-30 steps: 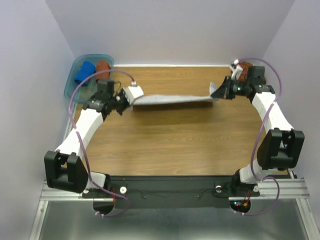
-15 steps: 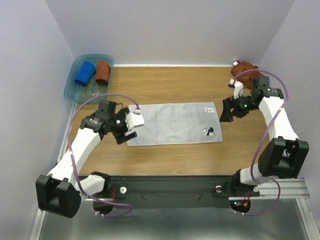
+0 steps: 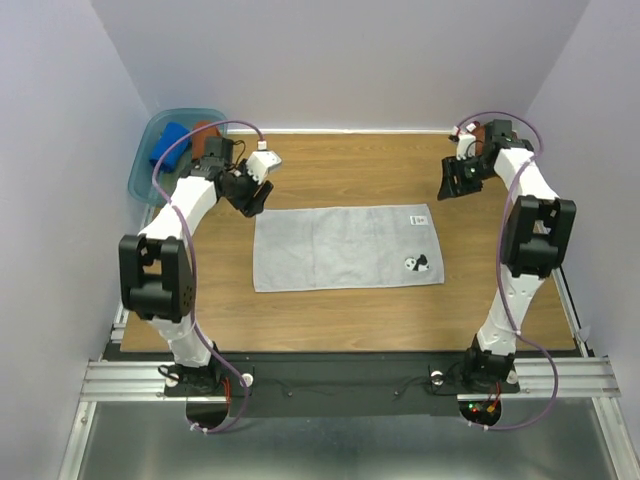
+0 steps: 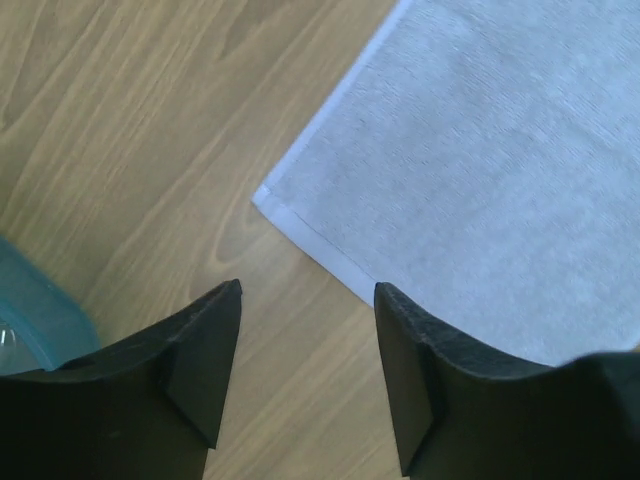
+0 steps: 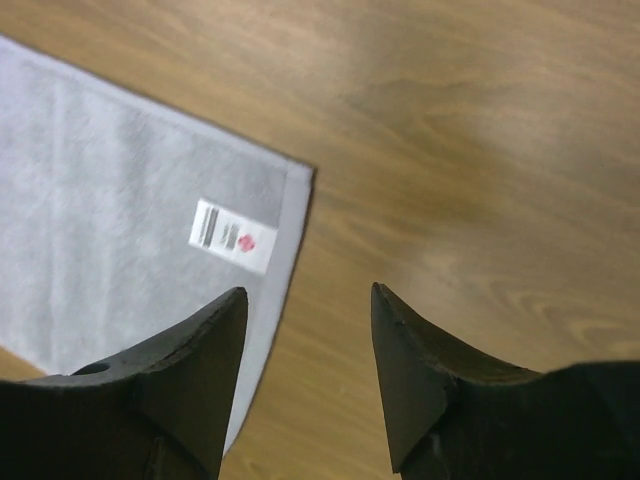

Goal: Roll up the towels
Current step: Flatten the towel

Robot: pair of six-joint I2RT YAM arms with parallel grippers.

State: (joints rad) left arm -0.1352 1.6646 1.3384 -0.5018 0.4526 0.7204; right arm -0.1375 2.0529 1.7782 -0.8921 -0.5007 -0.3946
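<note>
The light grey towel (image 3: 345,247) lies flat and spread out in the middle of the wooden table, with a white label and a small panda print near its right edge. My left gripper (image 3: 252,197) hangs open and empty above the table just off the towel's far left corner (image 4: 265,195). My right gripper (image 3: 447,185) is open and empty off the towel's far right corner, where the label (image 5: 232,236) shows. A rust-brown towel (image 3: 487,137) lies bunched at the far right, partly hidden behind my right arm.
A translucent blue tub (image 3: 150,145) stands at the far left corner and holds a blue roll (image 3: 170,145) and a rust-brown roll (image 3: 205,140), partly hidden by my left arm. Walls close in the table on three sides.
The grey towel, held stretched between both grippers one second ago, was laid flat and let go. Both arms have since pulled back toward the far corners with open jaws.
</note>
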